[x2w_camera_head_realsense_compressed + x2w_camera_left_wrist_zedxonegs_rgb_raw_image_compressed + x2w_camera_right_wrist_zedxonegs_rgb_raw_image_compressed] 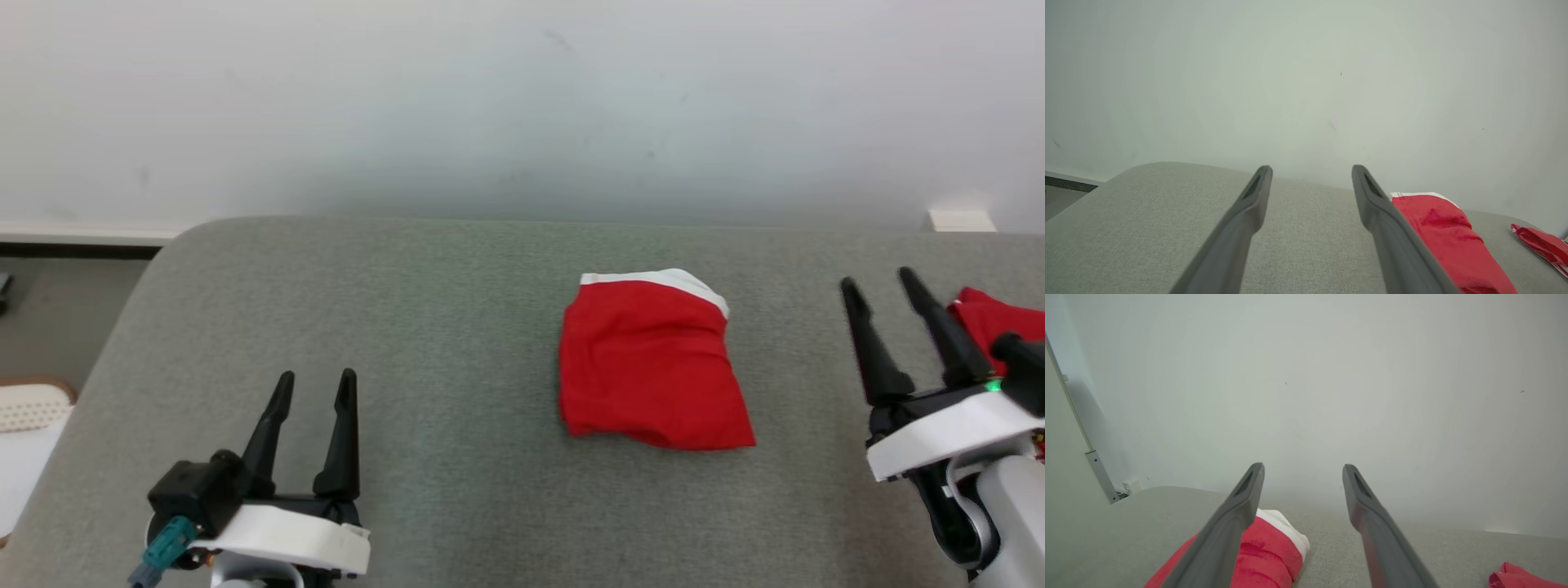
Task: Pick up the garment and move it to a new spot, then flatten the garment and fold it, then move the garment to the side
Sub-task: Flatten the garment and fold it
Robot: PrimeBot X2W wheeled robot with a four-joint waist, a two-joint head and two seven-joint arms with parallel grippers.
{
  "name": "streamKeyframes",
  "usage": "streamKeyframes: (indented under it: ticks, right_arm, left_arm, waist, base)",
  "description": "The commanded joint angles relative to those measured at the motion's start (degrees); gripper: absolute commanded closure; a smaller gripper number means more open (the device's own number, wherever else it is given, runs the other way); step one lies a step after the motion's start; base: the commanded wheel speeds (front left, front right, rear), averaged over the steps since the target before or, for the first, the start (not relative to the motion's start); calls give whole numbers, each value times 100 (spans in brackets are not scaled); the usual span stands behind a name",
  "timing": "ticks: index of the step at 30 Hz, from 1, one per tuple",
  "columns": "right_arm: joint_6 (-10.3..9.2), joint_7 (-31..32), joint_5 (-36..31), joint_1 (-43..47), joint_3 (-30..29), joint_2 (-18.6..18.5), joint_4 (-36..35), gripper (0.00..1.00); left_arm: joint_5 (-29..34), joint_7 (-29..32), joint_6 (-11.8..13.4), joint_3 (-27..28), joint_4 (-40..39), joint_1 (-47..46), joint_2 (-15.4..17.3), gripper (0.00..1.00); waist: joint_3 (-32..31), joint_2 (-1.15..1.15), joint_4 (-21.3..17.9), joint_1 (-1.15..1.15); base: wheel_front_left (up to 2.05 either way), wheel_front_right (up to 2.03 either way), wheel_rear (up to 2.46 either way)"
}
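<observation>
Here grey upholstery (408,327) against a pale wall (490,98) bears the garment (653,367).

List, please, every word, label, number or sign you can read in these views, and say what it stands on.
None: no view holds readable text.
The garment is plain red with a blank white band.
The second red cloth, the grey surface, the wall, the left gripper and the right gripper bear no visible markings.

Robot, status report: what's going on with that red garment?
Left tool open, empty. Right tool open, empty. Red garment folded, lying free. Another red cloth near right tool.
</observation>
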Motion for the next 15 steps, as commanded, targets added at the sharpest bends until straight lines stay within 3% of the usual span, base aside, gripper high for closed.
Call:
streamKeyframes:
  ticks: [1, 8, 15]
  right_arm:
    - [-1, -12, -180, 270, -242, 90, -186, 0]
    - [-1, -13, -1226, 1258, -1327, 497, -1030, 0]
    - [-1, -13, -1771, 1964, -1676, 894, -1383, 0]
  left_arm:
    - [58, -4, -19, 26, -10, 68, 21, 0]
    - [133, -4, -20, 208, 23, 131, 23, 0]
    - [306, -4, -30, 340, 161, 225, 22, 0]
  waist:
    - [-11, 0, -171, 0]
    - [-59, 0, -507, 0]
    - [-74, 0, -717, 0]
  base:
    - [0, 0, 0]
    - [0, 0, 0]
    - [0, 0, 0]
